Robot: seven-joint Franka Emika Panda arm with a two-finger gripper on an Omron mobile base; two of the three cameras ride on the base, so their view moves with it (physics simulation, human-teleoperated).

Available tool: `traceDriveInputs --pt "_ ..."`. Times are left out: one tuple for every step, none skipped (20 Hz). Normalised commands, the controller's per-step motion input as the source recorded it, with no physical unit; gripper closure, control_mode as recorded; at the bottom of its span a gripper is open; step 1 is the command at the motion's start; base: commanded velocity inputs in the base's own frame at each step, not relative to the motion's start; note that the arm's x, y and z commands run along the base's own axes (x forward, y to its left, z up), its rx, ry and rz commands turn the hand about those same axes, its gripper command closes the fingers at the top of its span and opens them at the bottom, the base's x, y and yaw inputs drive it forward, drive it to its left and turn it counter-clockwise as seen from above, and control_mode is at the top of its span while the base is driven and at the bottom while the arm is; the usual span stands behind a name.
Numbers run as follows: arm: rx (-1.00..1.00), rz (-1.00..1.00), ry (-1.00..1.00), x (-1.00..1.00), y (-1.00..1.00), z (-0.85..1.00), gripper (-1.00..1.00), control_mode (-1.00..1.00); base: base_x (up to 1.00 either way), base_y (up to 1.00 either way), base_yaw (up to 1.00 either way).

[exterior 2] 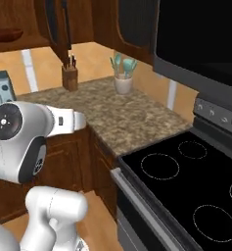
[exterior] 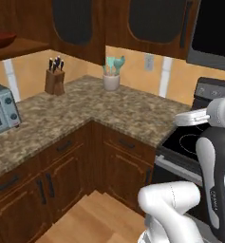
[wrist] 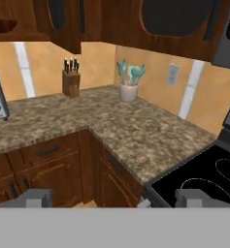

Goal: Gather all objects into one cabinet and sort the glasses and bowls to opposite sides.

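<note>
Bowl [exterior: 1, 39], dark reddish-brown and shallow, rests on the open wooden shelf [exterior: 19, 48] high above the granite counter [exterior: 85, 111], up and to the left of the knife block [exterior: 54, 78]. The shelf belongs to the wall cabinet whose dark-panelled door [exterior: 72, 21] hangs above and just right of the knife block. A white utensil crock [exterior: 111, 79] with teal tools stands on the counter right of the knife block, in the corner. A silver toaster oven [exterior: 2, 109] sits left of the knife block, well apart. A black stove [exterior 2: 186, 186] adjoins the counter's far right end. The gripper's fingertips [wrist: 34, 198] stand wide apart, holding nothing, pointed toward the counter corner.
</note>
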Motion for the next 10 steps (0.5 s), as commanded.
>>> traceDriveInputs --pt "0.00 0.00 0.00 0.00 0.00 0.00 -1.00 1.00 -0.16 -0.61 -0.70" --pt "0.00 0.00 0.00 0.00 0.00 0.00 -1.00 1.00 -0.24 -0.66 -0.65" --pt "0.00 0.00 0.00 0.00 0.00 0.00 -1.00 1.00 -0.29 -0.76 -0.61" --pt "0.00 0.00 0.00 0.00 0.00 0.00 -1.00 1.00 -0.35 -0.81 -0.57" --pt "0.00 0.00 0.00 0.00 0.00 0.00 -1.00 1.00 -0.36 -0.81 -0.57" --pt "0.00 0.00 0.00 0.00 0.00 0.00 -1.00 1.00 -0.39 -0.84 -0.55" --pt "0.00 0.00 0.00 0.00 0.00 0.00 -1.00 1.00 -0.41 -0.85 -0.56" --pt "0.00 0.00 0.00 0.00 0.00 0.00 -1.00 1.00 -0.40 -0.84 -0.56" --pt "0.00 0.00 0.00 0.00 0.00 0.00 -1.00 1.00 -0.41 -0.85 -0.56" --pt "0.00 0.00 0.00 0.00 0.00 0.00 -1.00 1.00 -0.45 -0.84 -0.56"
